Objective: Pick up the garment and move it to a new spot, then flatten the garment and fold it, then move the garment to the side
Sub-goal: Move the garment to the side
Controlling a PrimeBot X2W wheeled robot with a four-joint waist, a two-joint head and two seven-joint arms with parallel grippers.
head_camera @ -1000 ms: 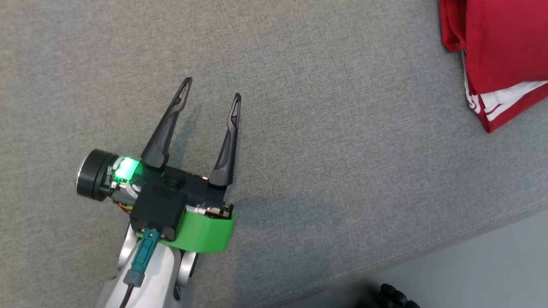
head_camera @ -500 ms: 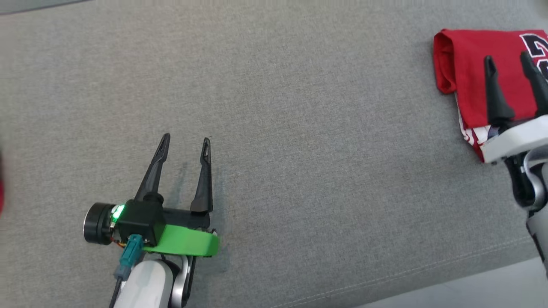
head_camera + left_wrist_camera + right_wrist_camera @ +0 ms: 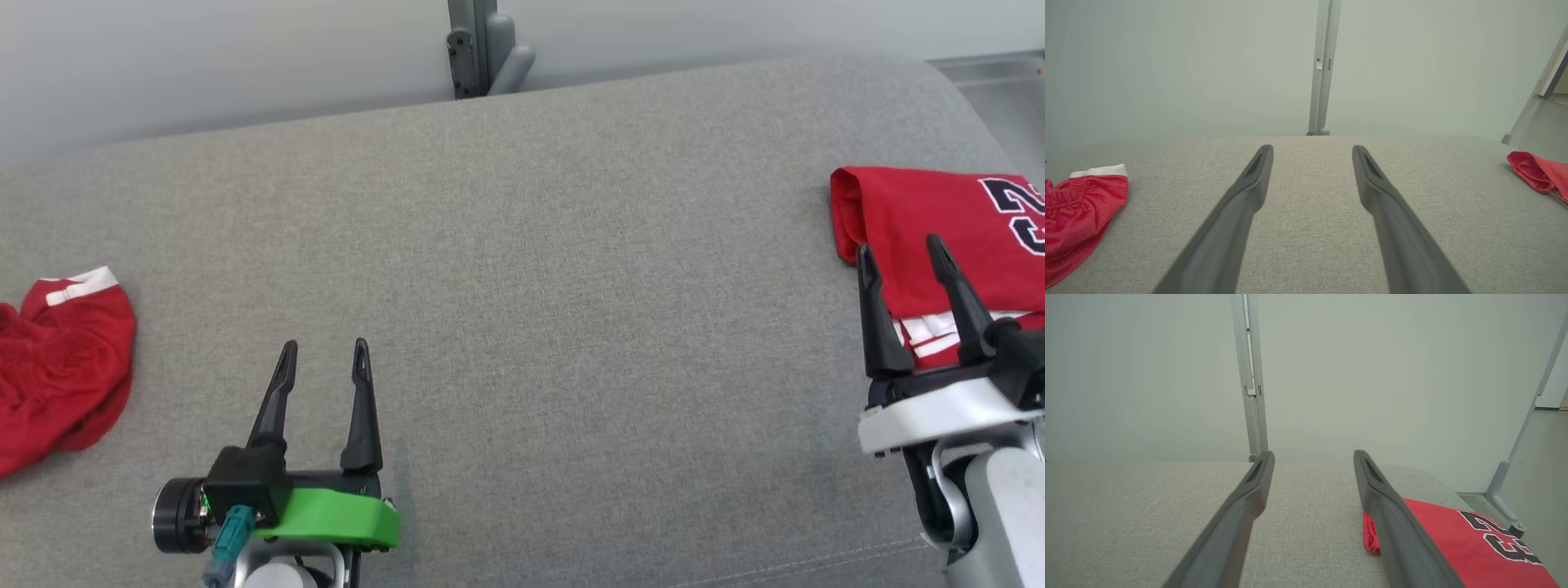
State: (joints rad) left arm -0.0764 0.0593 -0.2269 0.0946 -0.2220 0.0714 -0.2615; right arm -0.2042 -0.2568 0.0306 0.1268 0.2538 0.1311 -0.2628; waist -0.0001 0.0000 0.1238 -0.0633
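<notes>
Overhead first, in the head view: the left end effector (image 3: 324,345) sits low over the grey fabric-covered counter (image 3: 571,327), its two long dark fingers spread apart with nothing between them. Well off to its left lies a crumpled red garment (image 3: 65,359) with a white band. The right end effector (image 3: 898,245) also has its fingers apart and empty. Their tips overlap the near edge of the folded red jersey (image 3: 922,204) with a dark number, which lies flat on the counter just ahead and to the right of that end effector. Whether the tips touch the cloth I cannot tell. Beyond both, past the counter's far edge, a grey metal post (image 3: 482,45) stands against a pale wall (image 3: 204,57).

Next, the left wrist view: the left end effector (image 3: 1312,148) points across bare counter (image 3: 1310,245), fingers wide. The crumpled red garment (image 3: 1081,208) lies well to its left and an edge of the folded red jersey (image 3: 1535,173) far to its right.

Last, the right wrist view: the right end effector (image 3: 1314,453) is spread and holds nothing. The folded red jersey (image 3: 1445,539) lies under and to the right of its right finger, number side up.
</notes>
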